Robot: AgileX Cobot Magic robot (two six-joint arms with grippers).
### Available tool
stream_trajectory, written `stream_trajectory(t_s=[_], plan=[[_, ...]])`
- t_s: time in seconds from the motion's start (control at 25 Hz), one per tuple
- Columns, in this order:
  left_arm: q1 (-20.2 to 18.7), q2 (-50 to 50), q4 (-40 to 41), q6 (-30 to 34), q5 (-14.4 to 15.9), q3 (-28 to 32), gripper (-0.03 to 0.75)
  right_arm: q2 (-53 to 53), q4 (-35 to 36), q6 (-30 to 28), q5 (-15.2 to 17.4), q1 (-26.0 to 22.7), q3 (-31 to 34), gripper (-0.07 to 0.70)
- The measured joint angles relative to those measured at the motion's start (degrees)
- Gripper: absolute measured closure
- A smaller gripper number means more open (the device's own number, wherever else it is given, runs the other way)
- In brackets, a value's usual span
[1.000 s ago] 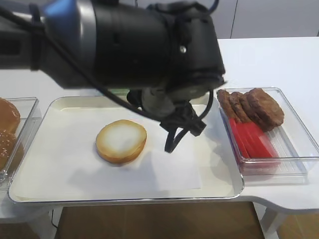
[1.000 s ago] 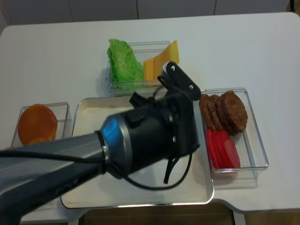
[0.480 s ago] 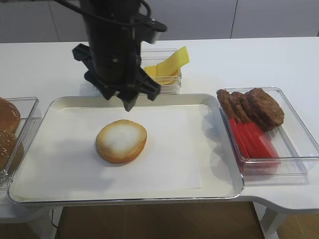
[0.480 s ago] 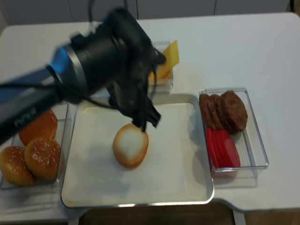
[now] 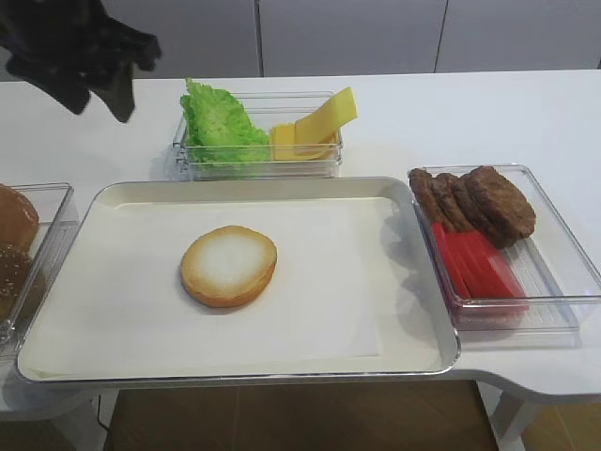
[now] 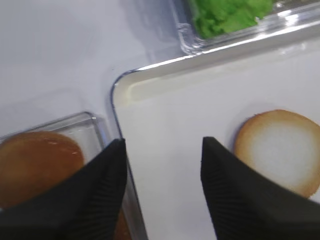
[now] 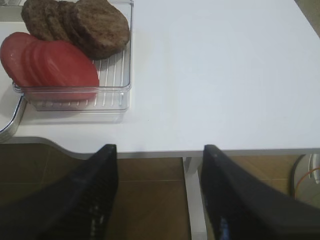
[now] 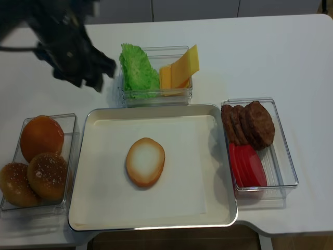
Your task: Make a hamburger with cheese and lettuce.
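The bun half [image 5: 228, 266], pale cut face up, lies on the paper-lined tray [image 5: 113, 202]; it also shows in the second high view [image 8: 145, 162] and the left wrist view [image 6: 279, 150]. Green lettuce [image 5: 220, 124] and yellow cheese slices [image 5: 312, 127] share a clear box behind the tray. My left gripper [image 6: 163, 143] is open and empty, held high over the tray's back left corner; it is a dark blur in the high views [image 5: 99, 99] [image 8: 91, 78]. My right gripper [image 7: 160, 150] is open and empty, off the table's front edge.
A clear box on the right holds brown patties [image 5: 479, 199] and red slices [image 5: 474, 263]; both show in the right wrist view [image 7: 80, 25]. A clear box on the left holds bun halves [image 8: 41, 136].
My left arm has swung from over the middle of the tray up and away to the back left, uncovering the lettuce and cheese box. The bun half has not moved.
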Motion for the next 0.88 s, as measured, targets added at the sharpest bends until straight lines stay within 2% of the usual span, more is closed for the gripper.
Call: stream_trajectory(t_s=[0.28, 0.44, 0.56, 0.68, 0.88], plan=[[12.7, -6.6, -4.0, 3.2, 0.6, 0.0, 0.353, 0.0, 0.0, 0.0, 0.0, 0.0, 0.0, 0.225], [18.1, -11.3, -4.6, 3.4, 0.8, 0.0, 0.353, 0.0, 0.0, 0.0, 0.0, 0.0, 0.0, 0.225], [20.3, -14.6, -4.6, 3.4, 1.0, 0.0, 0.354, 0.0, 0.0, 0.0, 0.0, 0.0, 0.0, 0.225], [20.6, -17.8, -4.6, 3.4, 1.1, 0.5, 0.354, 0.0, 0.0, 0.0, 0.0, 0.0, 0.0, 0.225], [20.6, -24.5, -4.2, 3.4, 1.2, 6.1, 0.354, 0.0, 0.0, 0.0, 0.0, 0.0, 0.0, 0.225]])
